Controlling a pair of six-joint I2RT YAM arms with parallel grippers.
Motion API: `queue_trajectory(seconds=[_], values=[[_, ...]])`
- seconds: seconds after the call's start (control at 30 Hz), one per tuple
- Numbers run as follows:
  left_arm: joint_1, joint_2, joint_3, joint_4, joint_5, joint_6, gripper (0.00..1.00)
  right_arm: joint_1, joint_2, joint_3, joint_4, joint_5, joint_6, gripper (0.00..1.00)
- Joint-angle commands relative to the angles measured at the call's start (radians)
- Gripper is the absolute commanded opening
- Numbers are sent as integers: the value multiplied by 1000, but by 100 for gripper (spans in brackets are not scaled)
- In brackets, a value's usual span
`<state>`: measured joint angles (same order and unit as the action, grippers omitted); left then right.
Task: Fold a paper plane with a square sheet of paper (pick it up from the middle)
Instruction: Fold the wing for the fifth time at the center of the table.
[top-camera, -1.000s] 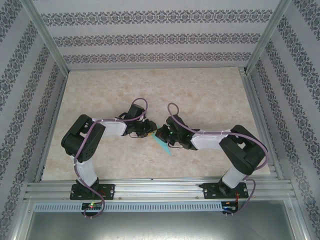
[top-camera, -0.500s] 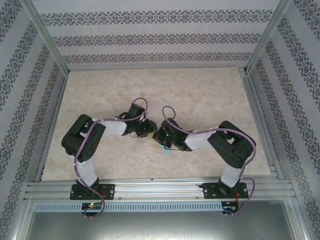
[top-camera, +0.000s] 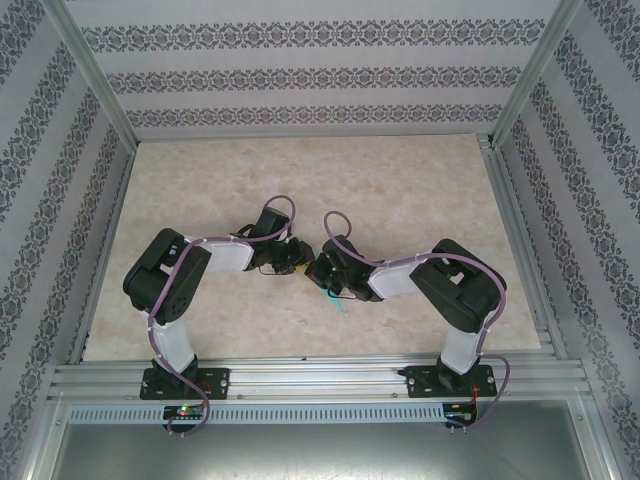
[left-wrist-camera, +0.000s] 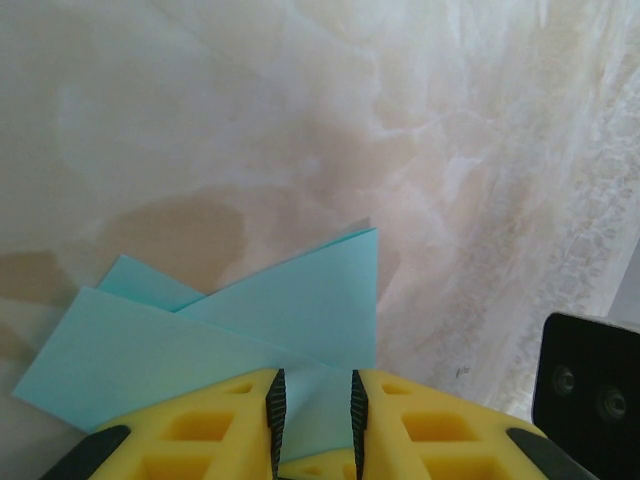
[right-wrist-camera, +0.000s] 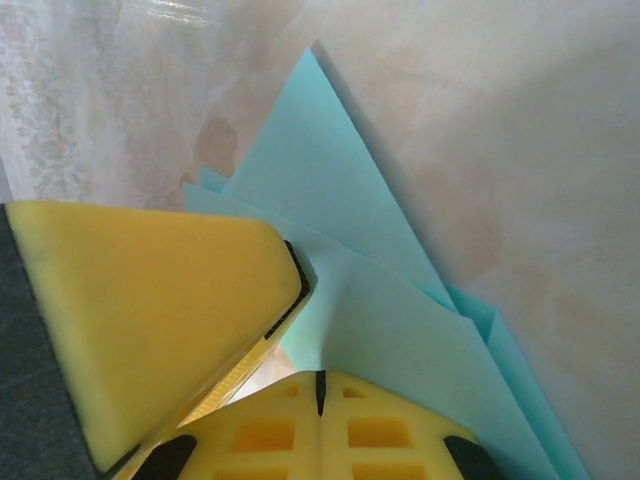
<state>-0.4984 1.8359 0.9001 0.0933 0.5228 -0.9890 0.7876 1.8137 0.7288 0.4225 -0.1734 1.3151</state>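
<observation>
Shifted leftward since earlier, right gripper (right-wrist-camera: 318, 385) clenches the paper plane (right-wrist-camera: 370, 300); left gripper (left-wrist-camera: 314, 410) straddles it, grasp unclear.

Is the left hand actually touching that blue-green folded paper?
Touching. In the left wrist view, the left hand has its two yellow fingers parted around an edge of the folded teal paper, which runs down between the black pads.

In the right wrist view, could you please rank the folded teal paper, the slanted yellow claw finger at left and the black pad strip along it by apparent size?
1. Folded teal paper.
2. Yellow claw finger; its nearness to the camera makes these top two unsure.
3. Black pad strip, plainly smallest.
</observation>
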Motion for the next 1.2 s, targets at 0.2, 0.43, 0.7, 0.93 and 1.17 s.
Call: queue_trajectory(seconds=[0.2, 0.43, 0.7, 0.93, 1.17], values=[[-6, 27, -10, -119, -48, 1, 29, 7, -41, -33, -125, -25, -18, 5], [-5, 23, -4, -133, -52, 9, 29, -13, -106, -90, -140, -71, -13, 8], [-3, 9, -4, -152, -64, 24, 29, -34, -176, -192, -166, -131, -56, 10], [-3, 13, 6, -156, -65, 28, 29, -35, -230, -275, -169, -181, -78, 10], [-4, 16, 2, -157, -67, 27, 29, -50, -308, -329, -200, -203, -106, 12]])
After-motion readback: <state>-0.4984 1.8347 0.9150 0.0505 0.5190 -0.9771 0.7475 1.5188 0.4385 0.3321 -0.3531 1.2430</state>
